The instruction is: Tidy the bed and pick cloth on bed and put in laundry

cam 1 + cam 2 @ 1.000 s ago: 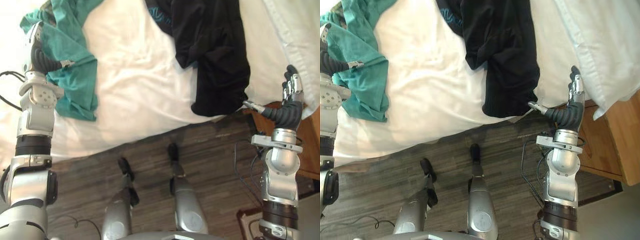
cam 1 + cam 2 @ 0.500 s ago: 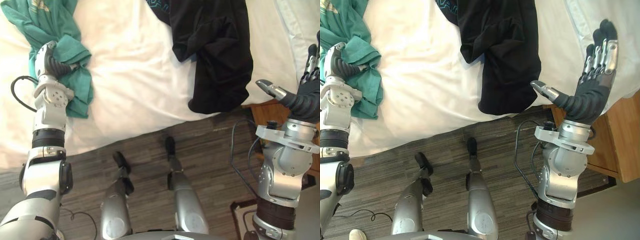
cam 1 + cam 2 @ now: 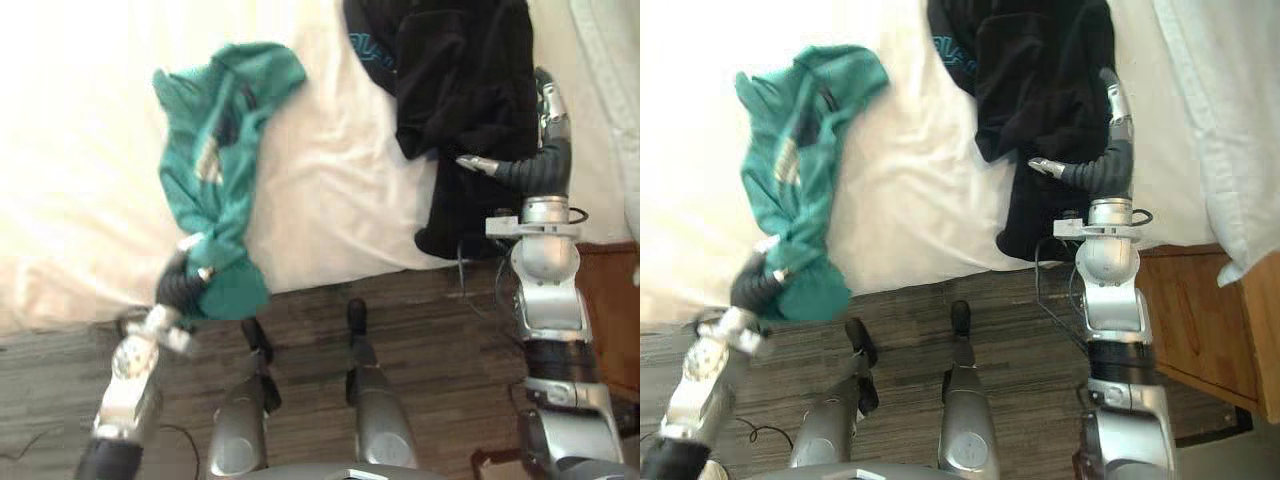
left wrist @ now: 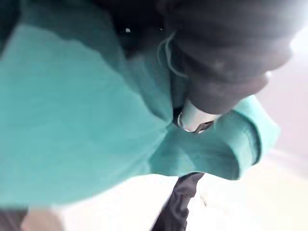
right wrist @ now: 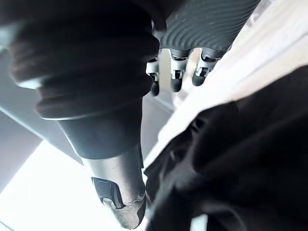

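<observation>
No print can be read: the black cloth (image 3: pixel 465 100) bears teal marks, perhaps lettering, and the green cloth (image 3: pixel 215 200) a pale blurred mark.

Left arm (image 3: pixel 125 390) comes in from the lower left, forearm slanting up and inward, with the dark ribbed cover sitting just behind the fingers. The left hand (image 3: pixel 186 284) is clenched, fingers curled round a bunch of teal cloth (image 3: pixel 215 190), and the rest of it trails away beyond the fingertips. In the left wrist view the left thumb (image 4: pixel 195 118) is pressed into the folds beside them. Over on the right, the right arm (image 3: pixel 548 295) stands almost straight up from the lower right. The right hand (image 3: pixel 538 160) is flat and relaxed, its fingers (image 5: pixel 175 72) straight and side by side. The right thumb (image 5: pixel 118 192) is splayed wide, well apart from the fingers.
</observation>
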Robot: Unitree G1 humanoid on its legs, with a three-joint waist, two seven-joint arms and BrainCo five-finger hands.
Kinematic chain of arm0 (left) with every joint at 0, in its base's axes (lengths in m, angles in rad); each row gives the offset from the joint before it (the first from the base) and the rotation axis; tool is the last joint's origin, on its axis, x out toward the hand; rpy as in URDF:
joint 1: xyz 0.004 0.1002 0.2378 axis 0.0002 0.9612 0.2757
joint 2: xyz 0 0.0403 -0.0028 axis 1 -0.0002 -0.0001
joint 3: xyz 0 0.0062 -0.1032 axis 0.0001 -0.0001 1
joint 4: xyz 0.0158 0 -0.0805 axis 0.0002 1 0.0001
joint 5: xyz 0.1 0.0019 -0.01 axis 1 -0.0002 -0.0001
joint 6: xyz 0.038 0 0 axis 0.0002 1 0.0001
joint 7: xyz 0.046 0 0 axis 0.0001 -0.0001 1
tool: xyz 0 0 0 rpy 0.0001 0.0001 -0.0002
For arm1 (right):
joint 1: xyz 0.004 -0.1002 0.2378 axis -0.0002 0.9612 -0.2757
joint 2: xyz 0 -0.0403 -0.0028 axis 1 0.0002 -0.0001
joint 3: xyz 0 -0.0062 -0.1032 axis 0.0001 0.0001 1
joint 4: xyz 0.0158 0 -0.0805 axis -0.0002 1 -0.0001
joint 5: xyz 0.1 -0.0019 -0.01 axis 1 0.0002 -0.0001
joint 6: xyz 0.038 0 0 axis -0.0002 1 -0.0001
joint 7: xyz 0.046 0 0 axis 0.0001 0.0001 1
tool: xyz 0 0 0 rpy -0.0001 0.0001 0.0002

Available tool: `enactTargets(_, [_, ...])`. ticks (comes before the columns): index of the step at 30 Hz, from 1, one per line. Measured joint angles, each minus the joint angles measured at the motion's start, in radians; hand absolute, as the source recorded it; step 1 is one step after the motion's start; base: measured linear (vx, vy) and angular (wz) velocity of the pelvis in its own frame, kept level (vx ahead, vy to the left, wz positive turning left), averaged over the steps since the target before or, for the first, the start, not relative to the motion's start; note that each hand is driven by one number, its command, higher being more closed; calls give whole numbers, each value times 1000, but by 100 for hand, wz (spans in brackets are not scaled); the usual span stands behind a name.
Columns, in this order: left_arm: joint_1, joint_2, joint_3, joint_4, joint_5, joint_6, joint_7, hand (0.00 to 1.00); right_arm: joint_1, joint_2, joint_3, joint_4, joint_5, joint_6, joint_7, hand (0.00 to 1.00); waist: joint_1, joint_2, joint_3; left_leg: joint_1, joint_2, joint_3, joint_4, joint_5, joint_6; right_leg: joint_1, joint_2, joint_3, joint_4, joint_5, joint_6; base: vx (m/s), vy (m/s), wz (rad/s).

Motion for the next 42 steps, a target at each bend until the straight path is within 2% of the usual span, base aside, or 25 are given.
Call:
enactTargets(4, [146, -14, -90, -13, -162, 84, -100, 100, -52, -90, 5, 174, -14, 7, 4, 0, 9, 15, 2, 0, -16, -27, -2, 8, 11, 13, -16, -19, 4, 0, 0, -9, 44, 23])
enactTargets(6, [191, -33, -98, -13, -211, 112, -129, 100, -60, -162, 5, 253, -13, 13, 11, 0, 14, 43, 4, -3, -24, -45, -3, 13, 18, 18, -25, -36, 10, 0, 0, -40, 51, 24])
enactTargets(8, [245, -27, -83, -39, -268, 121, -146, 100, -98, -246, 31, 368, -6, 24, 19, 0, 13, 92, 10, -6, -33, -67, -8, 14, 20, 16, -36, -44, 33, -13, 13, -70, 58, 24])
enactTargets(9, [258, -27, -74, -48, -282, 123, -154, 100, -119, -270, 48, 405, -2, 25, 23, 0, 14, 103, 12, -8, -35, -70, -10, 16, 20, 14, -40, -43, 35, -18, 18, -88, 46, 18])
enactTargets(12, [289, -26, -63, -60, -334, 128, -176, 100, -254, -396, 142, 577, 36, 24, 52, 0, 23, 180, 18, -44, -48, -96, -11, 32, 18, -15, -50, -45, 37, -28, 26, -89, 40, 13])
enactTargets(14, [321, -22, -48, -93, -337, 137, -179, 100, -350, -470, 217, 663, 28, 18, 68, 0, 28, 215, 22, -75, -48, -100, -11, 44, 12, -40, -51, -45, 35, -20, 29, -89, 32, 8])
enactTargets(15, [330, -17, -44, -102, -345, 141, -182, 100, -389, -497, 246, 696, 23, 16, 83, 0, 31, 223, 25, -85, -48, -101, -11, 47, 10, -50, -52, -45, 34, -14, 28, -71, 17, 7])
enactTargets(16, [337, -11, -43, -110, -357, 145, -182, 100, -430, -524, 274, 725, 23, 15, 84, 100, 37, 228, 25, -98, -49, -101, -11, 51, 8, -63, -53, -44, 33, -7, 29, -72, 10, 4])
enactTargets(20, [339, 31, -48, -132, -384, 155, -210, 100, -569, -608, 310, 789, 56, 22, 83, 100, 69, 236, 26, -184, -50, -96, -11, 59, -4, -150, -62, -43, 30, 22, 25, -79, 0, 4])
enactTargets(25, [341, 31, -58, -154, -385, 181, -218, 100, -493, -621, 258, 658, 107, 47, 74, 100, 78, 236, 26, -198, -46, -70, -11, 62, -8, -187, -67, -39, 69, 16, 27, -31, -9, -4])
enactTargets(27, [341, 31, -75, -199, -415, 182, -220, 100, -434, -589, 218, 564, 107, 63, 52, 100, 74, 236, 25, -187, -45, -61, -11, 63, -11, -203, -69, -31, 120, -9, 26, 3, -40, -7])
enactTargets(34, [340, 30, -123, -204, -453, 182, -238, 100, -417, -441, 188, 514, 160, 66, 10, 100, 73, 235, 24, -150, -30, -71, -11, 76, -4, -199, -59, -37, 204, -63, 13, 9, -51, 1])
enactTargets(37, [338, 30, -139, -202, -458, 180, -237, 100, -417, -409, 189, 515, 193, 66, 9, 100, 71, 235, 24, -140, -27, -83, -11, 79, -3, -188, -57, -44, 210, -66, 11, -3, -48, 7])
enactTargets(42, [283, -2, -261, -187, -448, 155, -187, 100, -446, -341, 197, 515, 205, 66, -5, 100, 61, 233, 25, -127, -26, -111, -11, 81, -6, -137, -48, -68, 170, -52, 5, -21, -32, 12])
